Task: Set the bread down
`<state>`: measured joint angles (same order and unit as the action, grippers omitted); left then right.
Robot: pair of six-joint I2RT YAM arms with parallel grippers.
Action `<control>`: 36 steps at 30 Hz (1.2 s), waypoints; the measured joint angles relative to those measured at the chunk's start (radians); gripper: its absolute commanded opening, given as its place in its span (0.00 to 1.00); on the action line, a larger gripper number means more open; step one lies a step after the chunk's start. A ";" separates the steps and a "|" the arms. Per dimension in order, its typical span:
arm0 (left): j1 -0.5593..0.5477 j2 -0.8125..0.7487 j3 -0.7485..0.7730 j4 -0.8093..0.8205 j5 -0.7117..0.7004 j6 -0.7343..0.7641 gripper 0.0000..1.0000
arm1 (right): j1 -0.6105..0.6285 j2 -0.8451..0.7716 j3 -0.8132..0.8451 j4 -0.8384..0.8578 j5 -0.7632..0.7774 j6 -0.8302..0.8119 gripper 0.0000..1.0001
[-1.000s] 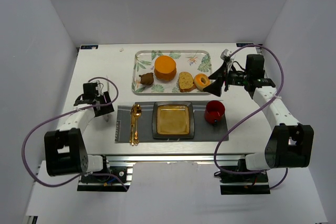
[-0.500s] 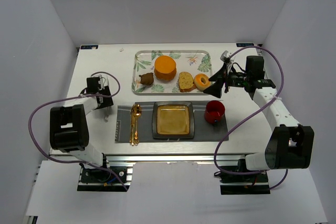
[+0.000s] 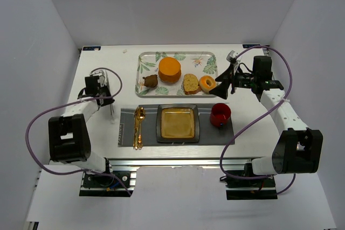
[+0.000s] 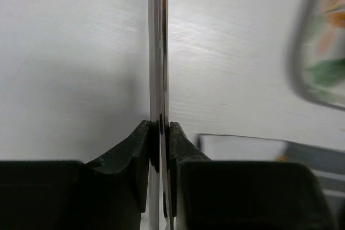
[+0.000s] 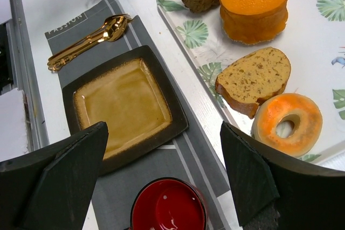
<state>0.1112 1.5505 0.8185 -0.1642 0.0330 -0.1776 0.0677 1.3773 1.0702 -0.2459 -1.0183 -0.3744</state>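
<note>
Right gripper (image 3: pixel 219 85), jaws wide apart and empty, beside the bread (image 3: pixel 190 83) on the far tray (image 3: pixel 200 60); left gripper (image 4: pixel 159 136) pinches a thin metal utensil (image 4: pixel 158 52).

light: bright, even, soft shadows | left wrist: tray (image 4: pixel 297 63) edge blurred; right wrist: sharp
</note>
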 measured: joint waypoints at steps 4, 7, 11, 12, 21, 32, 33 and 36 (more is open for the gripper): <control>-0.003 -0.088 0.054 -0.008 0.203 -0.076 0.18 | 0.000 0.000 0.000 0.010 0.002 0.022 0.89; -0.020 -0.145 0.082 -0.008 0.325 -0.134 0.35 | 0.000 0.001 0.000 0.021 0.002 0.039 0.90; -0.047 -0.212 0.082 -0.037 0.454 -0.208 0.49 | 0.000 0.005 0.000 0.031 0.002 0.057 0.89; -0.052 -0.222 0.082 -0.047 0.480 -0.226 0.51 | 0.000 0.005 0.000 0.033 0.002 0.058 0.89; -0.069 -0.239 0.082 -0.106 0.559 -0.332 0.57 | 0.005 0.004 -0.015 0.042 -0.008 0.062 0.89; -0.148 -0.165 0.111 -0.189 0.499 -0.341 0.58 | 0.006 -0.018 -0.040 0.047 -0.017 0.064 0.89; -0.157 -0.156 0.116 -0.201 0.489 -0.340 0.58 | 0.006 -0.020 -0.040 0.047 -0.018 0.064 0.89; -0.166 -0.150 0.127 -0.234 0.461 -0.338 0.58 | 0.006 -0.026 -0.041 0.047 -0.018 0.064 0.89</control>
<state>-0.0544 1.4002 0.9451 -0.3981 0.4942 -0.5152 0.0734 1.3514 1.0290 -0.1989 -1.0363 -0.3103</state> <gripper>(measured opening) 0.582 0.894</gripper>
